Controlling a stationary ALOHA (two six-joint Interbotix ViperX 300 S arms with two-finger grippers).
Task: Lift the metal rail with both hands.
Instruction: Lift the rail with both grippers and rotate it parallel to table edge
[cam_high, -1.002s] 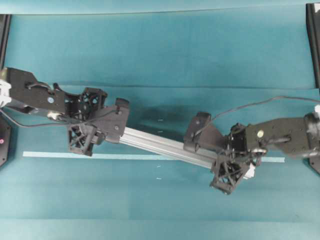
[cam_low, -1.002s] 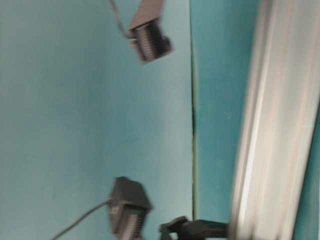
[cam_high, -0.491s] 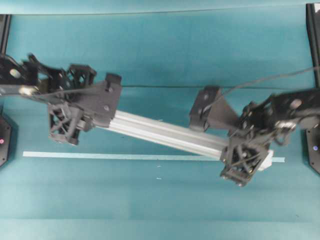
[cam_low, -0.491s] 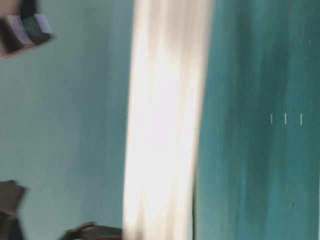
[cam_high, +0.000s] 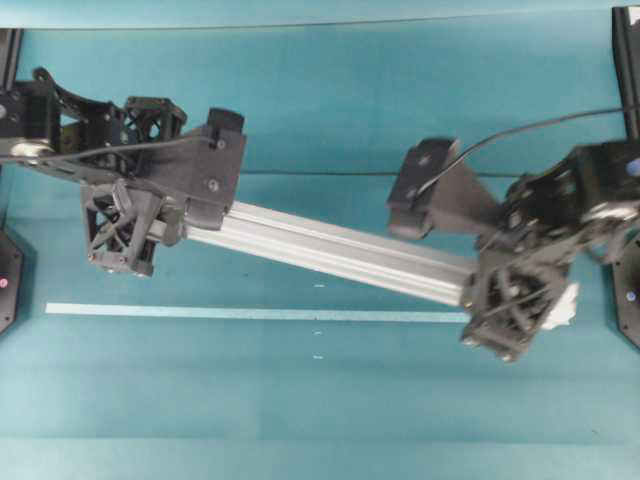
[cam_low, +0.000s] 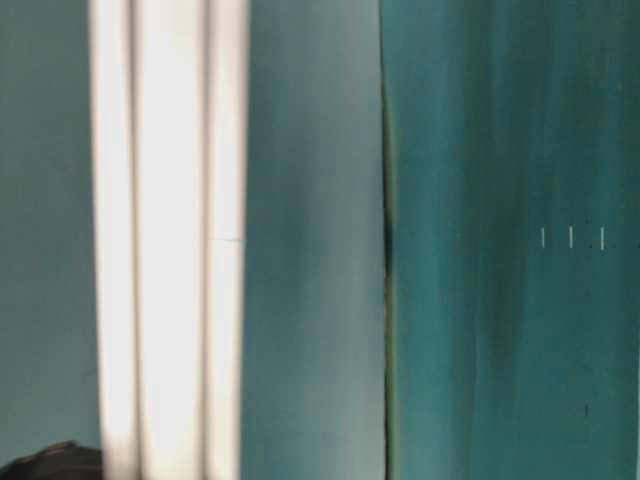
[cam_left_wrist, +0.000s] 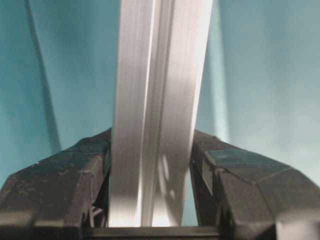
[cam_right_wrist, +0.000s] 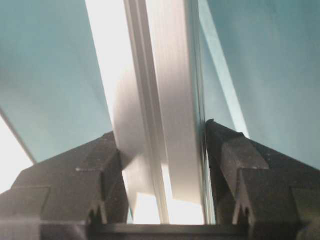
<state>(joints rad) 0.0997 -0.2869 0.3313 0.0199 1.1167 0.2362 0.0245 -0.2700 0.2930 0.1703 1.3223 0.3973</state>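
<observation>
Rail (cam_high: 330, 247) is held off the table (cam_high: 330, 80), clamped at one end by the left gripper (cam_left_wrist: 150, 185) and at the other by the right gripper (cam_right_wrist: 162, 180). Both ends should be raised evenly, so that slipping is avoided.

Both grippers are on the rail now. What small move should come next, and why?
Probably keep raising both ends together at an even pace. The left gripper and right gripper each have their jaws pressed against the sides of the metal rail, near its two ends. Overhead, the rail runs aslant above the pale tape strip on the table, so uneven lifting could twist it in the grips.
</observation>
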